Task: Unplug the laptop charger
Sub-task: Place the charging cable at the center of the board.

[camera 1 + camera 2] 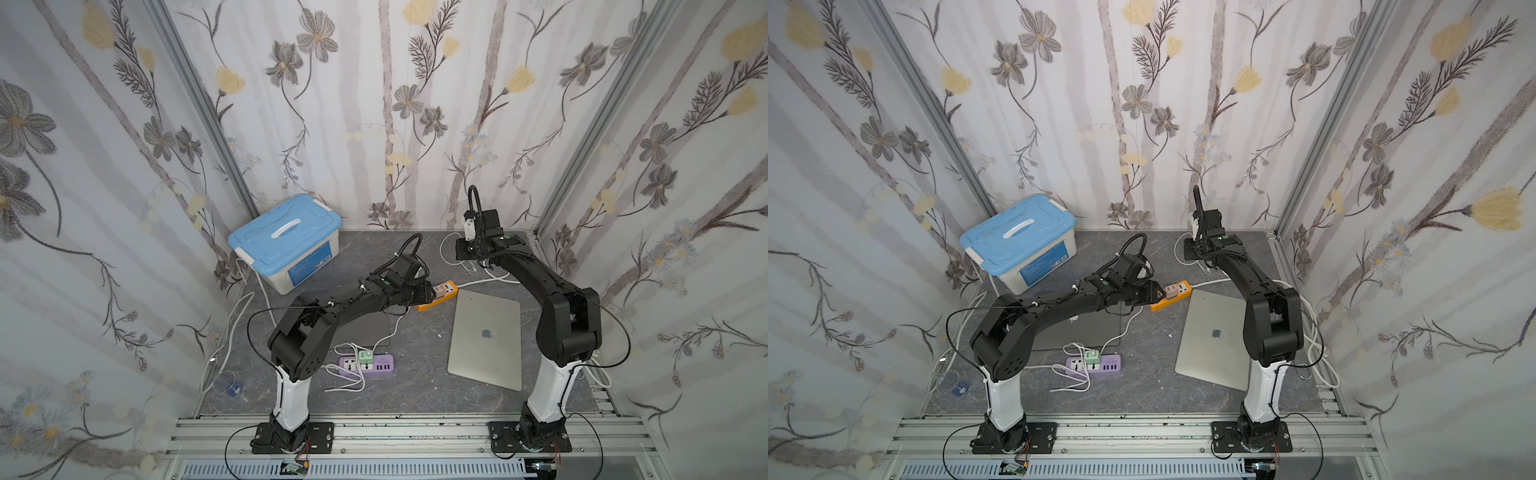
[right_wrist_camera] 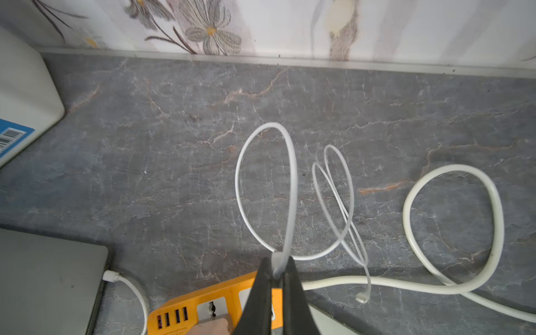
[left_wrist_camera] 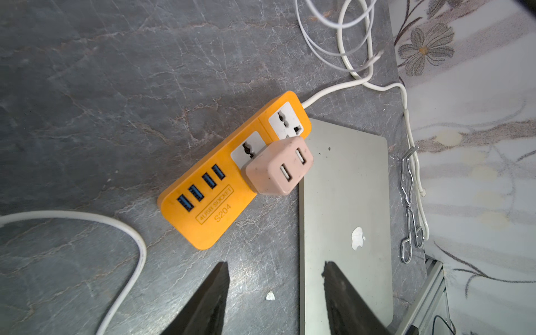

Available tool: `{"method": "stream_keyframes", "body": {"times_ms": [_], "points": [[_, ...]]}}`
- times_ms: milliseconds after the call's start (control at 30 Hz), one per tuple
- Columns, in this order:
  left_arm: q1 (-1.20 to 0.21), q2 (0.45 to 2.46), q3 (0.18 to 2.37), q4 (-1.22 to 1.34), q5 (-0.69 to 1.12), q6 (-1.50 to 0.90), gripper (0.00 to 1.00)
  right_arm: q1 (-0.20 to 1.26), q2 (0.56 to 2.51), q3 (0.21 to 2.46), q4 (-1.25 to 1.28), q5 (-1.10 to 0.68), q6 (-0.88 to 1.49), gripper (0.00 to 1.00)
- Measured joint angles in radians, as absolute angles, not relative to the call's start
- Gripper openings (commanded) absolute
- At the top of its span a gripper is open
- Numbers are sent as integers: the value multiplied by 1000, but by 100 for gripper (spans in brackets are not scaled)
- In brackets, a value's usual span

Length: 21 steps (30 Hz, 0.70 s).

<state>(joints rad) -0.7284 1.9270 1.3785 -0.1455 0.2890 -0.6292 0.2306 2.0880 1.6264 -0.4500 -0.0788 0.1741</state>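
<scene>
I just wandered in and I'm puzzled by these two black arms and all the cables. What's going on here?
It's a robot doing an unplugging job. Its right pincer is shut on a thin white cable, holding it up above the grey table. Both USB slots of the pink adapter in the orange power strip are empty. The left pincer hovers open near that strip, holding nothing, beside a closed silver laptop.
</scene>
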Motion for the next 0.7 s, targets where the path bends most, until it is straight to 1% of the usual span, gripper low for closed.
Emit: {"method": "stream_keyframes", "body": {"times_ms": [167, 400, 467, 500, 633, 700], "points": [[-728, 1923, 1376, -147, 288, -628, 56, 229, 2125, 1593, -449, -93, 178, 14], [-728, 1922, 1367, -157, 280, -628, 56, 221, 2149, 1565, -441, -109, 186, 17], [-728, 1921, 1364, -160, 273, -628, 56, 209, 2161, 1566, -441, -112, 186, 20], [-728, 1919, 1361, -162, 274, -628, 56, 201, 2167, 1568, -442, -114, 186, 23], [-728, 1908, 1349, -165, 270, -628, 55, 172, 2166, 1569, -438, -124, 192, 44], [-728, 1905, 1342, -168, 262, -628, 55, 175, 2134, 1538, -414, -127, 192, 55]]}}
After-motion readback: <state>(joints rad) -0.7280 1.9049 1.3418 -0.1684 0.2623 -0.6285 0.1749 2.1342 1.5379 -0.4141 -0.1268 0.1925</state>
